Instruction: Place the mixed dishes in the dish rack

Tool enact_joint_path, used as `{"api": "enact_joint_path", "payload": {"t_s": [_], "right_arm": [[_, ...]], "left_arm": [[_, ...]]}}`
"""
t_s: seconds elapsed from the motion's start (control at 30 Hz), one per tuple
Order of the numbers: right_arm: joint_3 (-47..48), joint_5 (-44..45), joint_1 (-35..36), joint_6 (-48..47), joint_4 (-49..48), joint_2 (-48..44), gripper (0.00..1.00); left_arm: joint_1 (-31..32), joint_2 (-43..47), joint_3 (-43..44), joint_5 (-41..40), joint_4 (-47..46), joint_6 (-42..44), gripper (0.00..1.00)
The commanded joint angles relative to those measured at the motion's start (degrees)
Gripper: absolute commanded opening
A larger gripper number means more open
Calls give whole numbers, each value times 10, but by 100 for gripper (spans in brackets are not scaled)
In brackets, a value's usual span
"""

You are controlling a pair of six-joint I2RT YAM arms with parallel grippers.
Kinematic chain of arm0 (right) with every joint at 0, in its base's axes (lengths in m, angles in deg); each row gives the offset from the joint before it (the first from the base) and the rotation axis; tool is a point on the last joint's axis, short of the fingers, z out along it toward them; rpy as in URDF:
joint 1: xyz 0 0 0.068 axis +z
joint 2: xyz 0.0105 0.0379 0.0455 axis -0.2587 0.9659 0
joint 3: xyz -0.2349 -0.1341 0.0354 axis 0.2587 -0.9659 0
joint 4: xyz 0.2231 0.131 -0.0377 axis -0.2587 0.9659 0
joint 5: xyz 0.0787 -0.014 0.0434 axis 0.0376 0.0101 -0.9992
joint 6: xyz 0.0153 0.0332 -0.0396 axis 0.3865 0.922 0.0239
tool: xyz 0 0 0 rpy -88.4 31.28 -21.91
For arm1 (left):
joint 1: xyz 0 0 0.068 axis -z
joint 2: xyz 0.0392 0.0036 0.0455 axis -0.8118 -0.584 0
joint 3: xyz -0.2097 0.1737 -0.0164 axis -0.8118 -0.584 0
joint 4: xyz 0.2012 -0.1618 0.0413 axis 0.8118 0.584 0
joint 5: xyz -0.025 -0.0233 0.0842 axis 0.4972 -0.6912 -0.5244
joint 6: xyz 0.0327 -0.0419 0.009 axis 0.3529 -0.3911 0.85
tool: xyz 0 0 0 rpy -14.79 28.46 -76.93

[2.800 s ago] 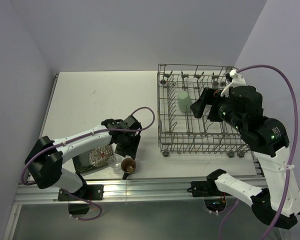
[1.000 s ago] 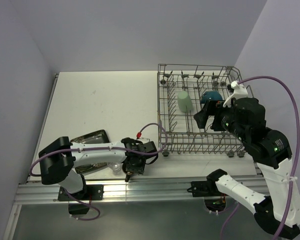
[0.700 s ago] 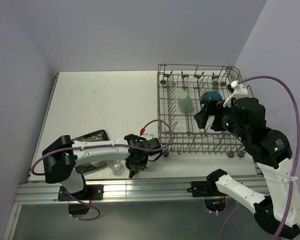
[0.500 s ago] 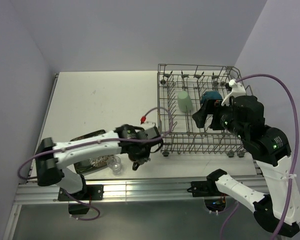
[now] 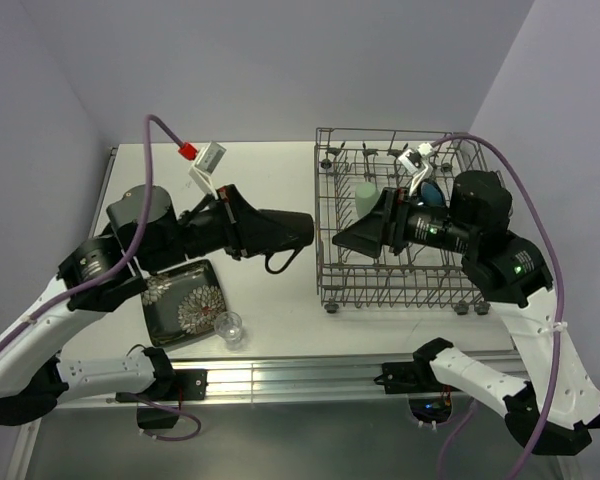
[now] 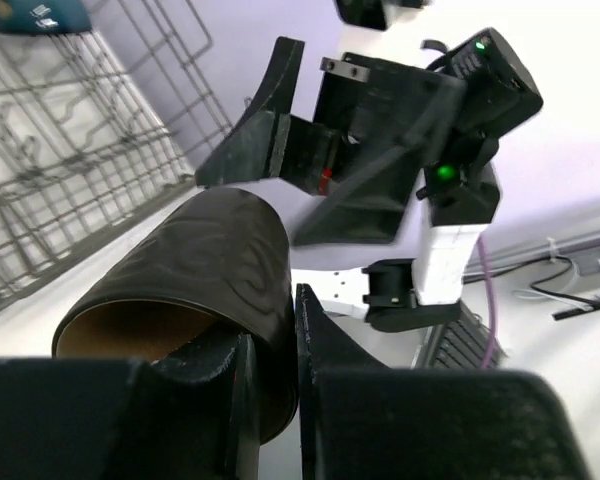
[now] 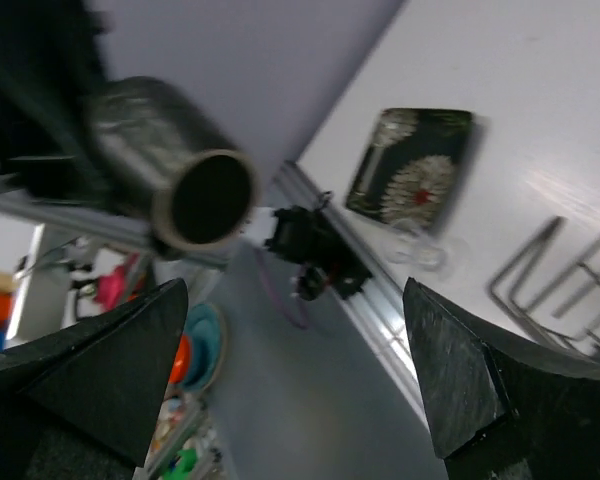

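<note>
Loading tally — two racked, one in the air, two on the table

**Racked.** The pale green cup (image 5: 365,195) sits among the tines at the far left of the dish rack (image 5: 400,283). The dark bowl (image 5: 427,190) is further right in the same far stretch. The right arm partly hides how it is seated.

**In the air.** The brown handled mug (image 5: 285,232) lies on its side with the handle hanging down. It is just left of the rack's left wall and clear of the wire. The left gripper (image 6: 270,325) holds it by the wall at the rim, one finger inside and one outside, jaws clamped on the mug.

**Unladen.** The right gripper (image 5: 358,237) is over the left part of the rack and points toward the mug. Its jaws are spread wide with nothing between them, and its wrist view shows the same.

**On the table.** The square black floral plate (image 5: 185,303) lies flat on the table (image 5: 190,185), near the front edge. The small clear glass (image 5: 229,326) stands just beside the plate's near right corner. Whether the two touch cannot be told.

**Assessment.** By count, two of the five dishes are loaded and a third is on its way. The mug has yet to be lowered into a free place among the tines. Whether it goes in directly or passes to the other arm cannot be judged. Plate and glass are left — the plate, lying flat, looks the more awkward pick.
</note>
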Motion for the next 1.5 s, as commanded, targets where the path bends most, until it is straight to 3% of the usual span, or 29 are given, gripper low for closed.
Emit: {"api": "enact_joint_path", "payload": {"t_s": [0.0, 0.07, 0.13, 0.3, 0.47, 0.63, 0.77, 1.03, 1.13, 1.47], "right_arm": [[-47, -158, 1, 138, -239, -39, 95], [-98, -179, 1, 227, -364, -62, 94], [-125, -188, 1, 266, -407, -65, 94], [-133, -181, 1, 261, -414, -63, 94], [-127, -166, 1, 240, -383, -64, 94], [-103, -86, 0, 219, -312, -71, 94], [-101, -82, -8, 279, -296, -59, 94], [-100, -108, -9, 453, -341, -29, 92], [-121, -121, -9, 517, -406, -27, 91], [-97, -116, -9, 488, -328, -20, 88]], "left_arm": [[-24, -9, -60, 93, -166, -52, 0], [-34, -7, -81, 101, -206, -61, 0], [-42, -2, -105, 115, -242, -82, 0], [-50, -3, -144, 148, -382, -145, 0], [-60, 1, -157, 164, -406, -165, 0], [-68, 21, -188, 189, -443, -166, 0], [-71, 38, -224, 222, -536, -145, 0], [-71, 32, -192, 258, -539, -62, 0], [-71, 28, -185, 266, -538, -39, 0], [-73, -3, -106, 277, -482, 50, 0]]}}
